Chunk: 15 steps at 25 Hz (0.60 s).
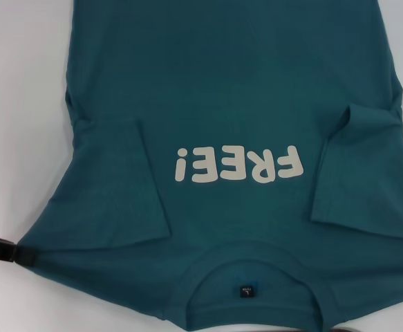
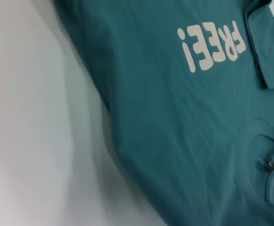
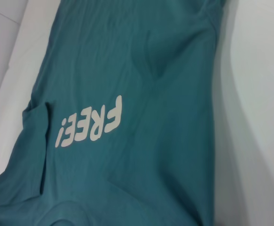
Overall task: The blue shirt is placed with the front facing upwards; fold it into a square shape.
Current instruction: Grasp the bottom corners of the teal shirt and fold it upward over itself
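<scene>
The blue shirt [image 1: 242, 90] lies front up on the white table [image 1: 14, 104], its collar and dark neck label [image 1: 244, 290] nearest me. The white "FREE!" lettering [image 1: 239, 166] reads upside down. Both short sleeves are folded inward onto the chest, one on the left [image 1: 111, 180] and one on the right [image 1: 367, 166]. My left gripper [image 1: 14, 252] is a dark shape at the shirt's left shoulder edge, touching the cloth. The shirt also shows in the left wrist view [image 2: 174, 117] and the right wrist view [image 3: 151, 155]. My right gripper does not show.
Bare white table lies left of the shirt [image 2: 33, 117] and right of it [image 3: 259, 94]. A dark sliver [image 1: 381, 329] runs along the bottom right edge of the head view. The shirt's hem runs out of the top of the head view.
</scene>
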Each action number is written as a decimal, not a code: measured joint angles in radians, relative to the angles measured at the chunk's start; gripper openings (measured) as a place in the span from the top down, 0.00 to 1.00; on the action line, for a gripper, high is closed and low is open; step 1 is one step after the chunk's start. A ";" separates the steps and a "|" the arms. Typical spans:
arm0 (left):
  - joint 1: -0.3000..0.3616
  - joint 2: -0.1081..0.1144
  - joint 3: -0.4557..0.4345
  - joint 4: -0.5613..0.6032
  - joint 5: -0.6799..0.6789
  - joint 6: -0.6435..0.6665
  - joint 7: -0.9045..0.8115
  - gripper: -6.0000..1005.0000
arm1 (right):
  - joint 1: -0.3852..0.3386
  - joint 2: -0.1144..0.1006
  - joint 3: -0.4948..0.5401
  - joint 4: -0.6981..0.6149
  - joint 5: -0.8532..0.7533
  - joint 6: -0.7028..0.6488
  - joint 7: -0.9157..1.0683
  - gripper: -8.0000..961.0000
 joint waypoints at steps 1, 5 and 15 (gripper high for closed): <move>0.000 -0.001 0.000 0.000 0.000 0.001 0.001 0.99 | 0.000 -0.001 0.004 -0.001 0.000 -0.003 -0.003 0.97; -0.006 -0.006 -0.002 0.000 -0.001 0.002 0.009 0.99 | 0.002 -0.002 0.014 -0.002 0.001 -0.006 -0.005 0.97; -0.062 -0.013 -0.018 0.009 -0.075 -0.044 0.044 0.99 | 0.075 -0.012 0.090 -0.002 0.008 0.000 -0.004 0.97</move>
